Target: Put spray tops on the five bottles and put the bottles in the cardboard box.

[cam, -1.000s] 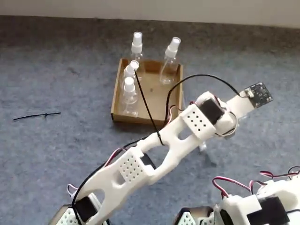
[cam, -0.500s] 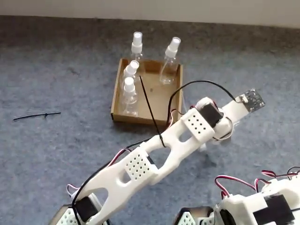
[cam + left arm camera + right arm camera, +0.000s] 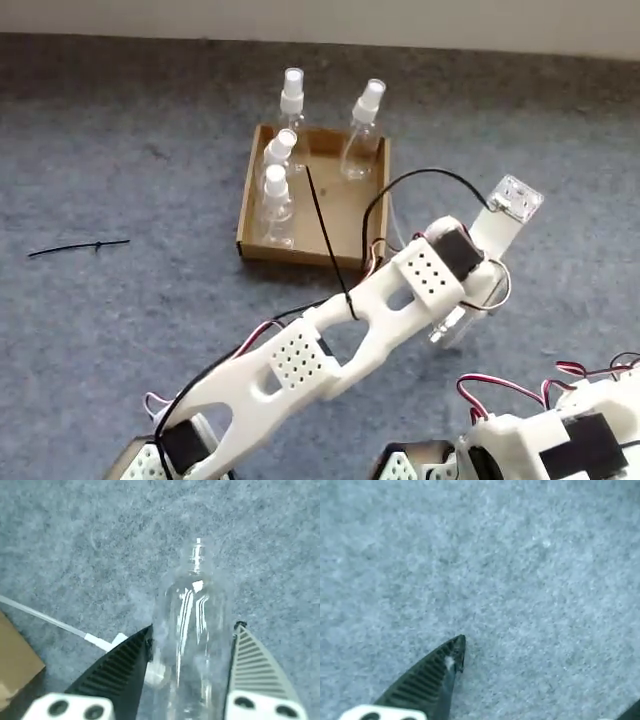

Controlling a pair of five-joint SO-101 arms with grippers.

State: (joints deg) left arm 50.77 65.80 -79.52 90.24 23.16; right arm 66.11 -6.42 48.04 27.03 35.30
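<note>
Four capped bottles cluster at the cardboard box, beyond the left gripper, which is open around the fifth bottle, topless; its spray top lies just beside one finger; the right gripper hangs spread, empty

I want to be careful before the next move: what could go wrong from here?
The uncapped bottle at the left gripper could roll on the soft carpet. The spray top lying right beside it could get pushed away. The arm's black cable crosses the cardboard box and might snag capped bottles.
</note>
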